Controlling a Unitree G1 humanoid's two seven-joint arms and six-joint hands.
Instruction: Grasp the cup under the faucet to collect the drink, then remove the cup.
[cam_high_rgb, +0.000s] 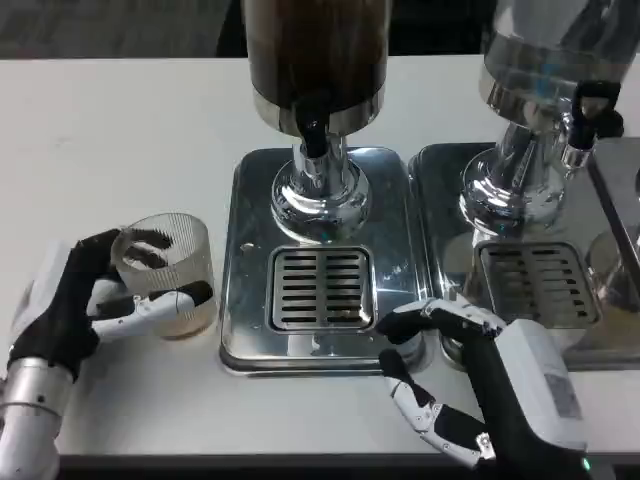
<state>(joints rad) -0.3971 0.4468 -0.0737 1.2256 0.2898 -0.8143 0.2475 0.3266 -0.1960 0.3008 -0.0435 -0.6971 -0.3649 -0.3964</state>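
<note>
A clear ribbed cup (170, 268) stands on the white table just left of the steel drip tray (240, 330). My left hand (75, 300) grips it, fingers behind and the thumb across its front. The dark drink dispenser's black faucet (313, 135) hangs over the slotted grate (320, 288). Nothing stands on that grate. My right hand (480, 375) hovers at the tray's front right corner, fingers spread, holding nothing.
A second dispenser (540, 110) with its own drip tray (445, 250) stands at the right. The white table (120, 140) runs bare behind and left of the cup. The table's front edge lies close below both hands.
</note>
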